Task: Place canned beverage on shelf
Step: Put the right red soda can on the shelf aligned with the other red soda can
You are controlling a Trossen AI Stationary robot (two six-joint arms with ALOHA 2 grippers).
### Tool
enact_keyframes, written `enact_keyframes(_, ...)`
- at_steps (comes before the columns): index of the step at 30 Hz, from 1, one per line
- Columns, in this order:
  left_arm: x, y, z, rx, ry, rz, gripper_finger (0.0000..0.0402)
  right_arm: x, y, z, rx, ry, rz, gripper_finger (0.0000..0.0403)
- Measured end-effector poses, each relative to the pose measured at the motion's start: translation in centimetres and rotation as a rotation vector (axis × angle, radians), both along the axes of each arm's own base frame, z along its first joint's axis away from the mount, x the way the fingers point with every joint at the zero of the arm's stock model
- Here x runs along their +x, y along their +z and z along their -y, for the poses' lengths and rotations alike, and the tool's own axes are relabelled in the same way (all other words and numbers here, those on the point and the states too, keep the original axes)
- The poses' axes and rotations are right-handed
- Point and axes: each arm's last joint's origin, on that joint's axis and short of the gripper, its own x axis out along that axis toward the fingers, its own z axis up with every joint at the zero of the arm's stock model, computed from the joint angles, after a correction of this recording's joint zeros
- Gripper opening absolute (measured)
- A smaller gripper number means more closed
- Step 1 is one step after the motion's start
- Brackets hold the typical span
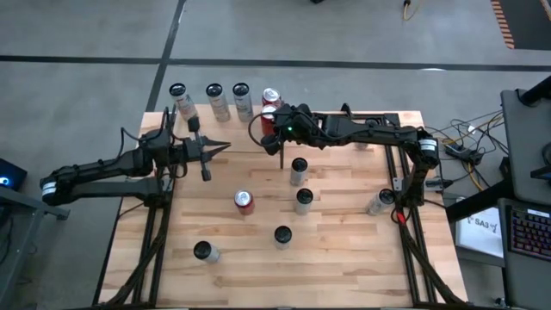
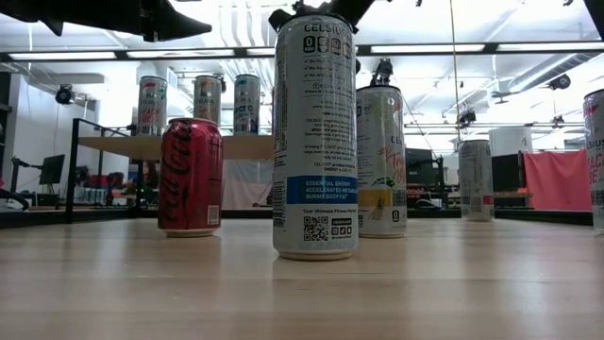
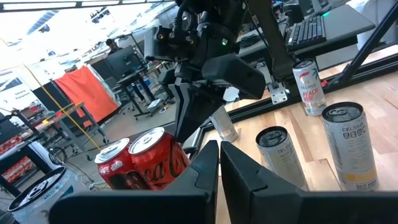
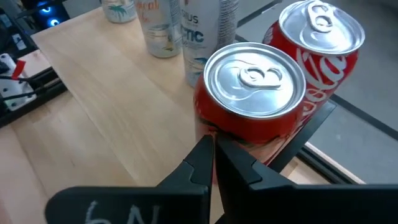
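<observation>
Shelf (image 1: 225,129) holds 5 cans; both arms' fingers (image 4: 211,163) pressed together, empty.

on the shelf (image 1: 202,129) at the table's (image 1: 344,267) far edge stand five cans in a row (image 1: 224,101). my right gripper (image 1: 281,148) hangs beside the rightmost two (image 4: 280,93); my left gripper (image 1: 222,147) sits in front of the shelf (six more cans (image 1: 293,202) are scattered nearer).

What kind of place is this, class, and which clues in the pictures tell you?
Probably a robotics lab or workshop: a bare concrete floor around the wooden table, strip ceiling lights, and desks with a keyboard and cables beside it.
</observation>
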Motion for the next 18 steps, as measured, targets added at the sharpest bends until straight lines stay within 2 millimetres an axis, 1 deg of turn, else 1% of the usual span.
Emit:
enact_keyframes(6, 0.00, 0.00, 0.00, 0.000, 0.000, 0.000, 0.0000, -0.01, -0.01, 0.02, 0.008, -0.012, 0.007, 0.0009)
enact_keyframes(13, 0.00, 0.00, 0.00, 0.007, 0.000, -0.002, 0.0000, 0.19, -0.23, -0.55, 0.043, 0.019, 0.026, 0.0009)
enact_keyframes(18, 0.00, 0.00, 0.00, 0.007, 0.000, -0.002, 0.0000, 0.24, -0.65, -0.08, 0.028, 0.006, 0.039, 0.0009)
